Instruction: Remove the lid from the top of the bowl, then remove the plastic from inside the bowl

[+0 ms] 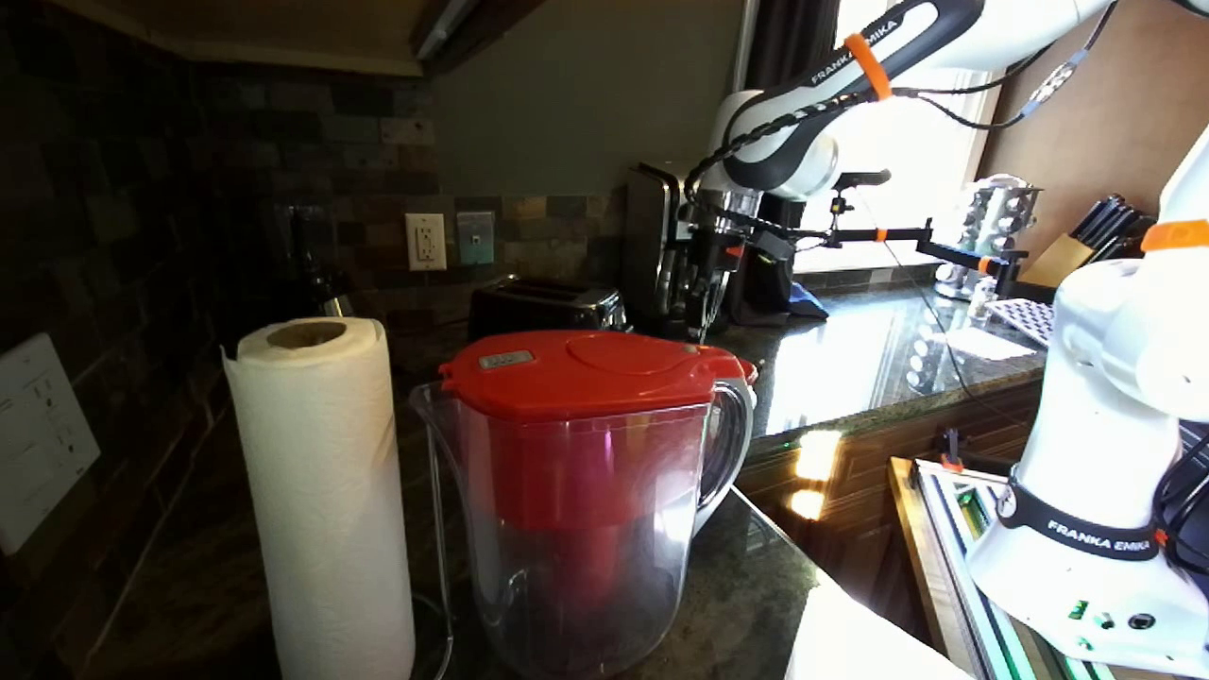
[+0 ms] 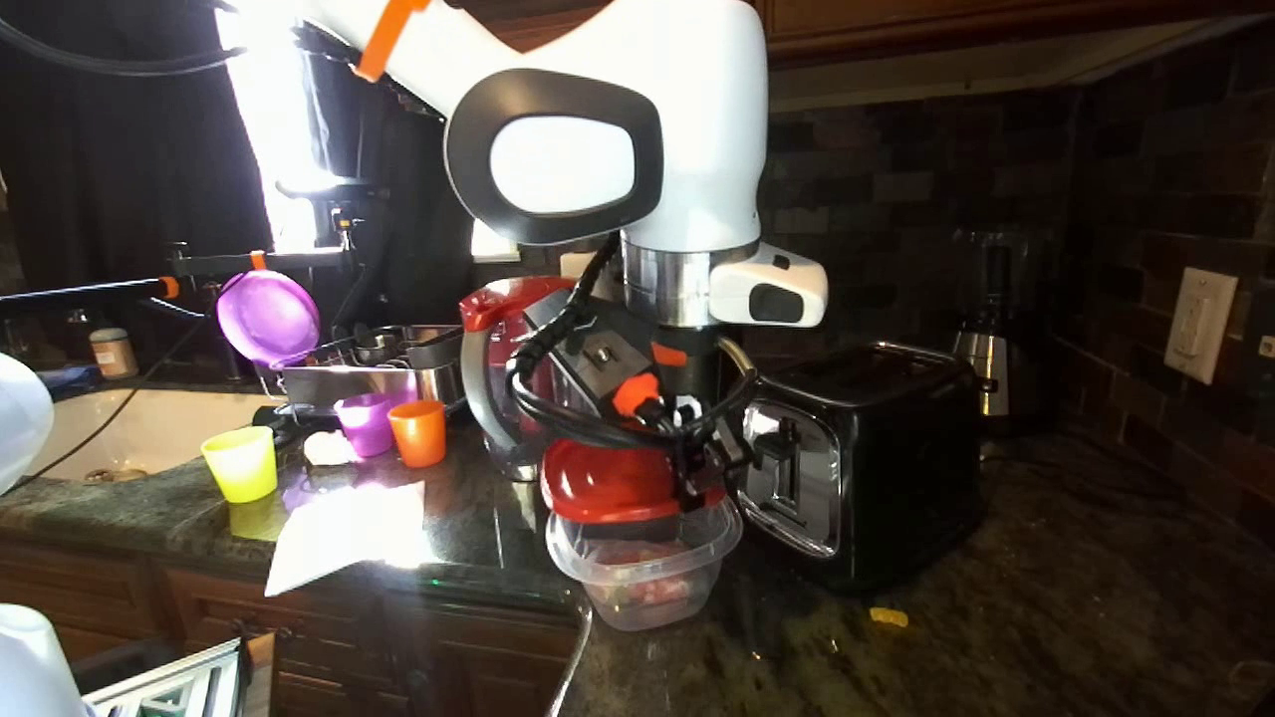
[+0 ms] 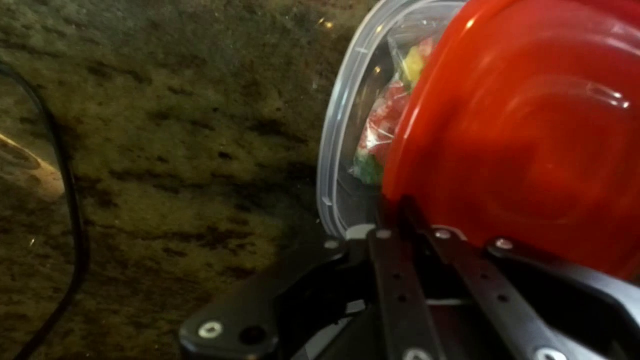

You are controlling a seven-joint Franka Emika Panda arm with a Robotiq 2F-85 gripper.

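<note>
- Lid: over bowl, shifted aside, part of inside showing; can't tell if touching rim.
- Plastic: in bowl, clear w/ red, yel., grn. stuff.
- Hand: fingers approx. together, clenched on lid's edge.
- Bowl's on counter, nr toaster.
- Jug: beside paper roll in an ext. view.

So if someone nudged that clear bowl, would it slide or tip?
The bowl would probably slide, as the counter looks glossy. It's likely light for its size, since its see-through walls look thin. Pushed high up, it might tip instead, because it narrows toward the bottom.
</note>
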